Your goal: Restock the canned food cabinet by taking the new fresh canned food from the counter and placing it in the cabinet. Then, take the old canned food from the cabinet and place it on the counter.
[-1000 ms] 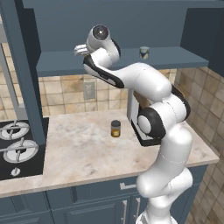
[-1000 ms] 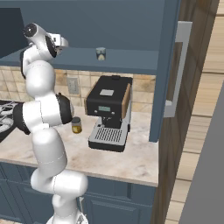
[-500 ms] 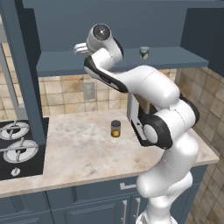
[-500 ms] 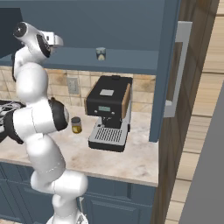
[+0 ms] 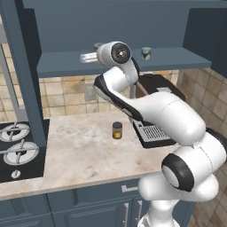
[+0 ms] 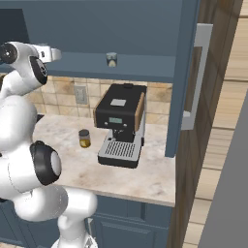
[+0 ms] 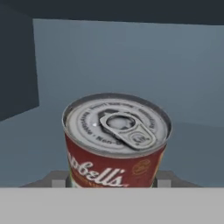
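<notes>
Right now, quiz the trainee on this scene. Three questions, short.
1. True or false: the grey-blue can stands on the counter.
2. Fill in: the dark can stands beside the ____ machine.
3. Which can sits between the end effector's fingers? A. red can B. dark can C. grey-blue can
Key: 1 false, it is on the cabinet shelf; 2 coffee; 3 A.
</notes>
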Robot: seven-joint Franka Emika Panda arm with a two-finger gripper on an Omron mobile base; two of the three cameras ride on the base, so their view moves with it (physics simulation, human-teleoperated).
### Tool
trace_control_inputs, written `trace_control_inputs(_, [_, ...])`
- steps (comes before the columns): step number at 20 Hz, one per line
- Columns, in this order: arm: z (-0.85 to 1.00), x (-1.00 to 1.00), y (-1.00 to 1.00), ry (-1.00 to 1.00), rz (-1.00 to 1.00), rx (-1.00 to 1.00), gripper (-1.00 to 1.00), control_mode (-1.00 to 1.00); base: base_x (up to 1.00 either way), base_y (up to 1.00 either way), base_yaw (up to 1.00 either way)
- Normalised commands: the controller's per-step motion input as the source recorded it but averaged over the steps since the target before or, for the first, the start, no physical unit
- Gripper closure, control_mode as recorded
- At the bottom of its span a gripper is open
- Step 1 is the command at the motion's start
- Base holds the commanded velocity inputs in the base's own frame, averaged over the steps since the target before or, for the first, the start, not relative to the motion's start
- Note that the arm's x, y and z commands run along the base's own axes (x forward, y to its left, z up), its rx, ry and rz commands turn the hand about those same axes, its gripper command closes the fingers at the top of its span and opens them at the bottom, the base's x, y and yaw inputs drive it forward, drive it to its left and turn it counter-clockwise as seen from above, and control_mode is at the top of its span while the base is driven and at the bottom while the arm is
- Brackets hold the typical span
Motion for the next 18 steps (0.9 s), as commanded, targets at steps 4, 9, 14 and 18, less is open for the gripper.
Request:
trace_control_inputs(4, [0.28,-1.00,-0.26,0.00,0.11,0.00,1.00,-1.00,0.00,0.00,0.00])
trace_control_inputs(9, [0.28,-1.00,-0.15,0.05,0.12,-0.01,1.00,-1.00,0.00,0.00,0.00])
trace_control_inputs(14, [-0.30,-1.00,-0.14,0.20,0.17,-0.08,1.00,-1.00,0.00,0.00,0.00])
trace_control_inputs(18, [-1.00,-0.44,0.00,0.33,0.21,-0.20,1.00,-1.00,0.00,0.00,0.00])
